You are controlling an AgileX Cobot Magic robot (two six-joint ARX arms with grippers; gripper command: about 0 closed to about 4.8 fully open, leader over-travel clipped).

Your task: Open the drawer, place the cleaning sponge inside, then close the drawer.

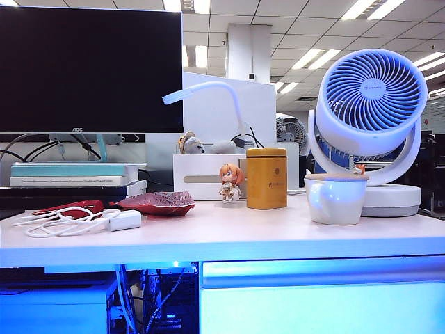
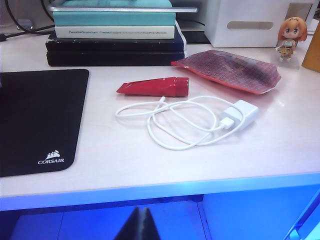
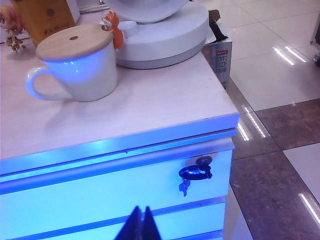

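The bench (image 2: 150,160) looks pale matt wood-grain; the mug (image 3: 80,70) glossy ceramic under a wooden lid (image 3: 75,40); the drawer (image 3: 100,195) smooth.

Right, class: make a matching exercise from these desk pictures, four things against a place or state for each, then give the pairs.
Things:
1. white mug
2. red tube
3. drawer
4. left gripper

Descriptions:
A. closed, keys hanging in its lock
B. shut, above the desk top
C. covered by a wooden lid
D. lying beside a coiled white cable

Pairs: 1-C, 2-D, 3-A, 4-B
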